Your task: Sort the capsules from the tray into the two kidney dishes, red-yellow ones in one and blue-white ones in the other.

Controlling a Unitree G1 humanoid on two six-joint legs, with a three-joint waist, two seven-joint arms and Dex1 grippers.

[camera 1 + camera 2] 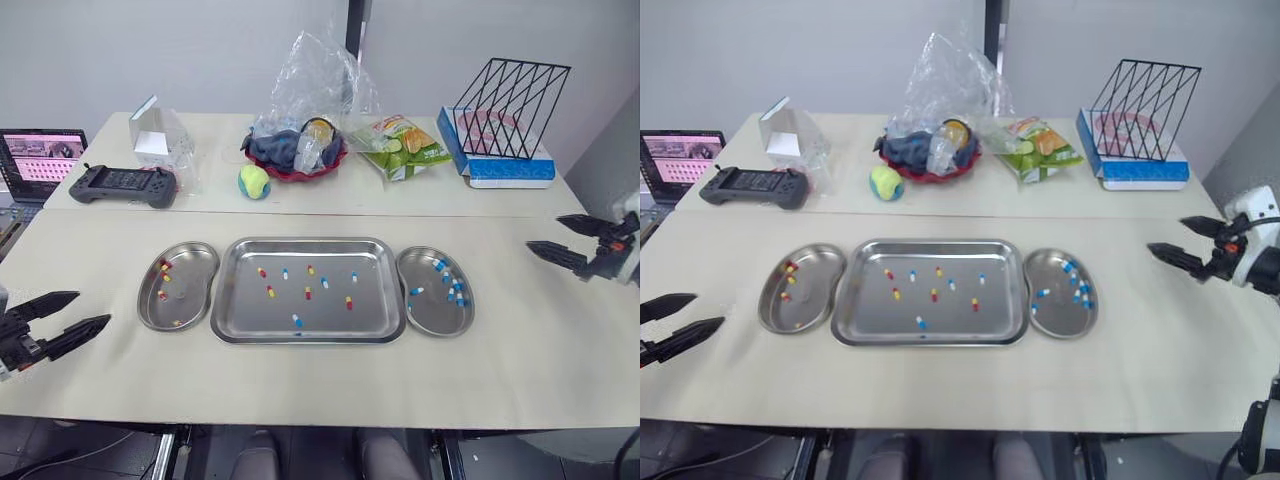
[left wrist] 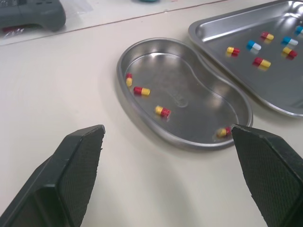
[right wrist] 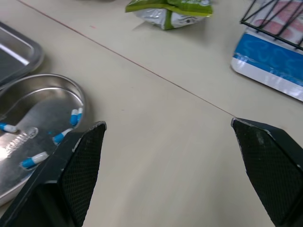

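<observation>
A steel tray lies at the table's middle with several red-yellow and blue-white capsules scattered in it. The left kidney dish holds several red-yellow capsules. On the tray's other side, the right kidney dish holds several blue-white capsules. My left gripper hangs open near the table's left front edge, well left of the left dish. At the right edge of the table my right gripper is open too, apart from the right dish. Nothing is between the fingers of either.
Along the back table stand a game controller, a small clear box, a yellow-green ball, a red bowl with cloth and a plastic bag, a green snack packet and a black wire rack on a blue-white box. A laptop sits far left.
</observation>
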